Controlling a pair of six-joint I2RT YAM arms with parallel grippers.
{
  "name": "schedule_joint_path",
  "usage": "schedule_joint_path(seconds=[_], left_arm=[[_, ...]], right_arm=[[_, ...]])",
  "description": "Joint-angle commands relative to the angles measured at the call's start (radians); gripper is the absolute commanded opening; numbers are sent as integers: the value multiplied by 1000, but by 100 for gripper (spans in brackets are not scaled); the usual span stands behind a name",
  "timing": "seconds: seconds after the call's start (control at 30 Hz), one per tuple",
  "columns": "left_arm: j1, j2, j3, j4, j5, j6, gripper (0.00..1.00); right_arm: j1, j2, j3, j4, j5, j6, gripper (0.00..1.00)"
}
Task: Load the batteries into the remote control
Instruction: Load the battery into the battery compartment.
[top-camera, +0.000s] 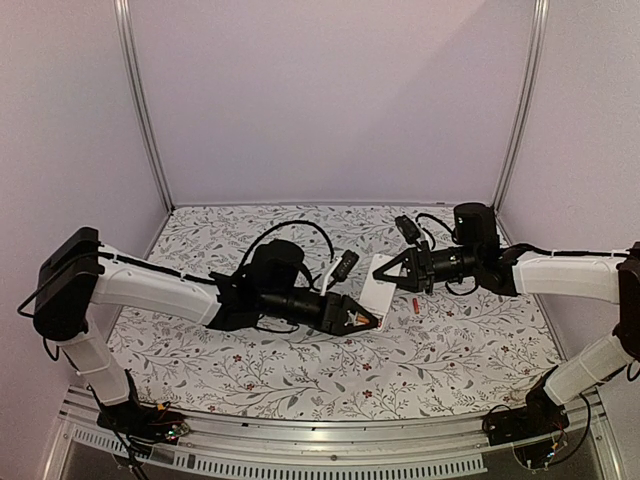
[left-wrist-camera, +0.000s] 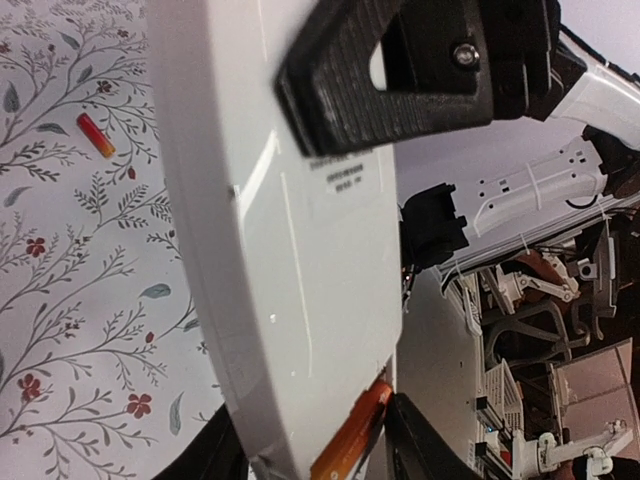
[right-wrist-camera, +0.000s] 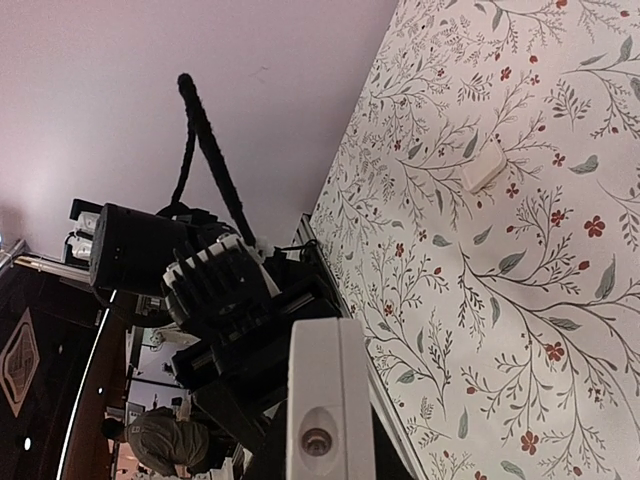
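Remote control (top-camera: 378, 291) in R hand (top-camera: 393, 273) (1 battery (left-wrist-camera: 96, 136) on cloth (top-camera: 250, 370)).

Top camera sits high behind the bases, looking down and forward across the table (top-camera: 300, 380) to the back wall (top-camera: 330, 100). It's a wide shot, with left arm (top-camera: 150, 290) and right arm (top-camera: 560, 275) both in, meeting mid-table at the remote (top-camera: 378, 285). Left wrist camera is right up against that remote, which fills mid-frame. It faces toward the right arm, with the table tipped sideways at the left and the room beyond at the right. Right wrist camera looks the opposite way, over the remote's end at its bottom edge toward the left arm, with the table running up the right side. All three share the remote. Top and left wrist also share the battery (top-camera: 413, 303) lying on the table.
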Motion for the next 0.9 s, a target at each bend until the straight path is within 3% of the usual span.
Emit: schedule_joint_path(seconds=[0.0, 0.23, 0.37, 0.43, 0.63, 0.87], left_arm=[[17, -4, 28, -28, -18, -8, 44], [16, 6, 44, -92, -36, 22, 34], [19, 3, 41, -106, -45, 25, 34], [24, -1, 40, -109, -47, 26, 40], [31, -38, 68, -154, -73, 96, 81], [76, -127, 109, -249, -236, 202, 90]], right_arm=[[-1, -28, 2, 19, -2, -7, 0], [-1, -26, 5, 19, -3, -7, 0], [-2, -31, 7, 16, -5, -12, 0], [-3, -35, 6, 11, -4, -12, 0], [-62, -53, -19, -27, 5, -28, 0], [-262, -129, -81, -134, 1, -83, 0]])
